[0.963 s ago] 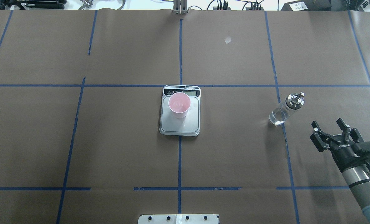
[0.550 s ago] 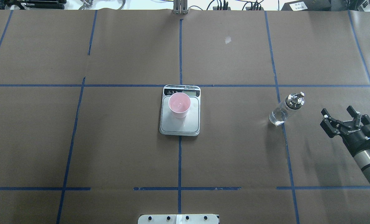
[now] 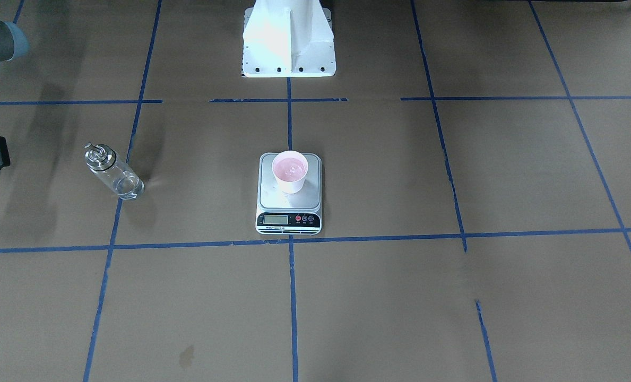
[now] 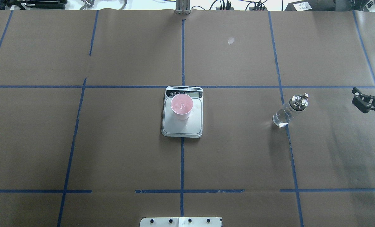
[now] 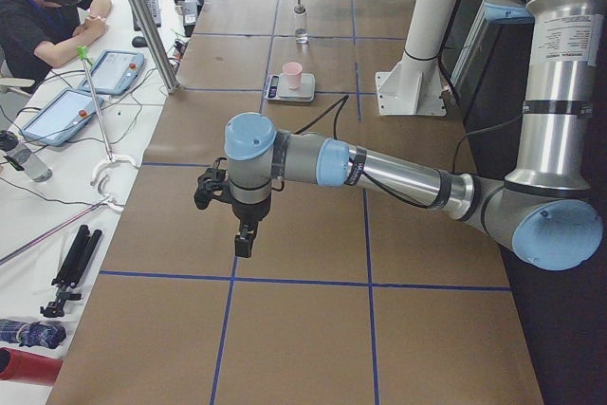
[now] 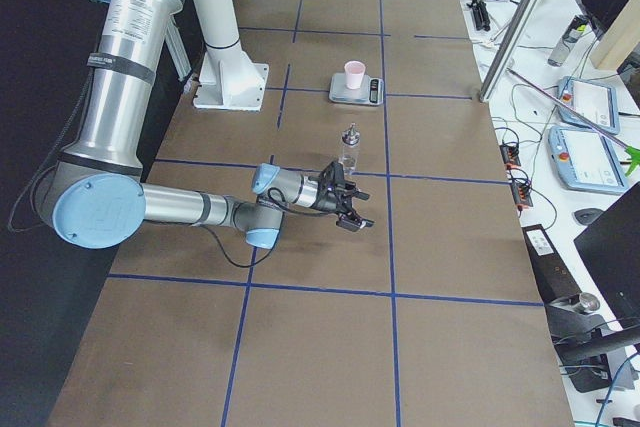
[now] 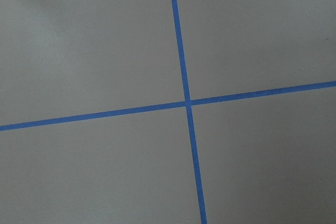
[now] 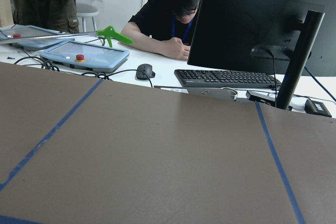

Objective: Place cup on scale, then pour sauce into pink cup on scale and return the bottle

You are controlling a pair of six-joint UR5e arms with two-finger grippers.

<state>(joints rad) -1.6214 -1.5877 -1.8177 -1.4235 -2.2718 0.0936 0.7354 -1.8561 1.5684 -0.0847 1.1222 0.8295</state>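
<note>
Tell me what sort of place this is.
Likely a robotics lab: industrial robot arms at a table gridded with blue tape, plus a teach pendant and a monitor alongside.

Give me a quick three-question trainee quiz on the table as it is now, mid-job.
1. True or false: the small pale pink cup stands on the flat silver-grey kitchen scale.
2. The clear glass bottle with the metal spout is: A) gripped in the air; B) standing free on the brown paper-covered table; C) lying on the scale.
3. Fill in: the right tool is ____ (open/shut).
Key: 1 true; 2 B; 3 open.
</note>
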